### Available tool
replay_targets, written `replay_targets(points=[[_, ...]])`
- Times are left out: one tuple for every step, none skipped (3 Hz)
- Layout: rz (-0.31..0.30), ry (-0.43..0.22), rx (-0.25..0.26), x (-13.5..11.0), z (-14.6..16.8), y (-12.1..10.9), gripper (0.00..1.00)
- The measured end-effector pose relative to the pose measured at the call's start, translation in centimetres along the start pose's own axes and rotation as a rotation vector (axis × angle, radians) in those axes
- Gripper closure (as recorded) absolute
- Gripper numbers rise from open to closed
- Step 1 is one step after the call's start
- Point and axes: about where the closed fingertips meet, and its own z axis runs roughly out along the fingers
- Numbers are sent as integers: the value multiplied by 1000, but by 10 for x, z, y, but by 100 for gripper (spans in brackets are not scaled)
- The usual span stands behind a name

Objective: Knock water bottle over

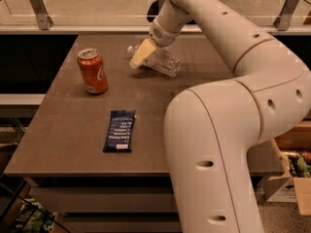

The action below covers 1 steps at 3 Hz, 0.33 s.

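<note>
Checking knock-over | water bottle (pixel 164 62) lies on its side on the bench (pixel 73 130), upper centre of frame | gripper (pixel 142 55) at its cap end; jaws' opening cannot be told | judged done: lift straight clear, avoid rolling it toward the Coca-Cola can (pixel 92 71)

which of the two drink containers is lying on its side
The clear water bottle, lying flat right beside the claw. The orange soda can stands upright, apart from both.
</note>
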Motion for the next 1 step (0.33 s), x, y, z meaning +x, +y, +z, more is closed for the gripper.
replay_targets(points=[[0,0,0,0,0,0,0]])
